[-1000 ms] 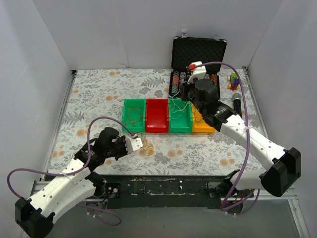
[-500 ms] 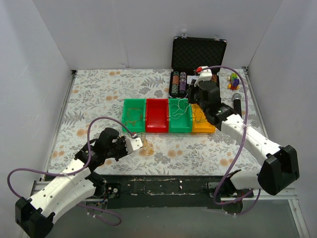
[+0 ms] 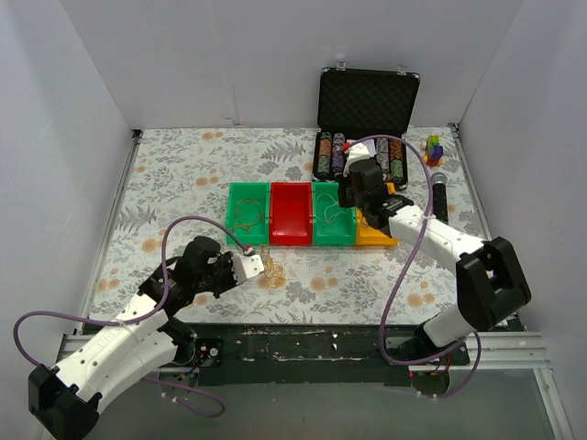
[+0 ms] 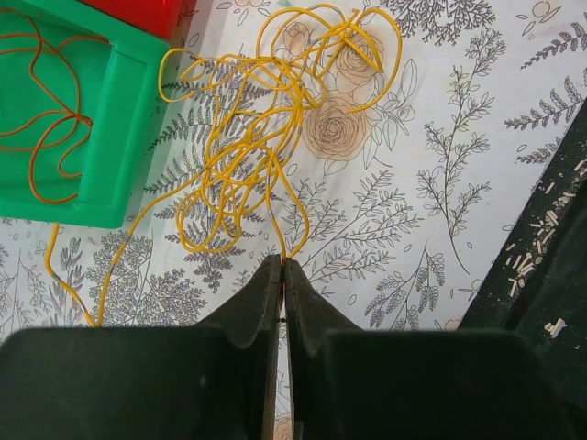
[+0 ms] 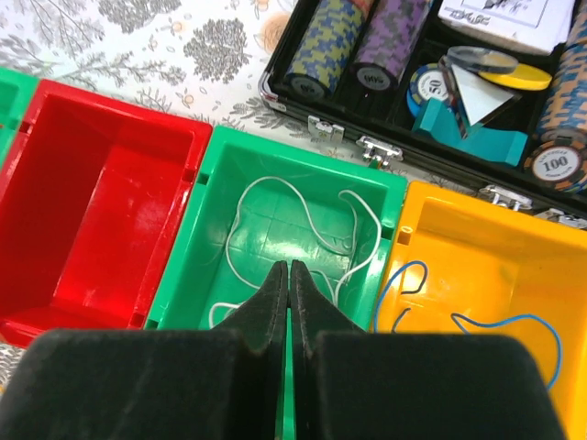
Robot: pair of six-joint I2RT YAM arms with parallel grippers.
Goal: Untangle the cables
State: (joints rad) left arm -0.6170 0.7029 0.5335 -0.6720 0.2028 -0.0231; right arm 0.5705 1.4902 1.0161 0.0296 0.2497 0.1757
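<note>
The cables (image 4: 266, 137) show as a loose tangle of thin yellow strands on the flowered table, just in front of the left green bin (image 4: 110, 137). My left gripper (image 4: 282, 261) is shut on a strand at the tangle's near end; from above, the left gripper (image 3: 260, 266) sits beside the cables (image 3: 273, 272). An orange cable (image 4: 41, 110) lies coiled in that green bin. My right gripper (image 5: 290, 266) is shut with nothing in it, hanging over the second green bin (image 5: 229, 174), where a white cable (image 5: 316, 225) lies. A blue cable (image 5: 495, 323) lies in the yellow bin (image 5: 477, 229).
A red bin (image 3: 291, 214) stands bare between the two green ones. Behind the row of bins an open black case (image 3: 367, 101) holds poker chips. At the back right lie a black cylinder (image 3: 438, 194) and a small coloured toy (image 3: 433, 148). White walls enclose the table.
My right arm has moved down from above the case to over the second green bin. The left arm and the yellow tangle have not moved.
</note>
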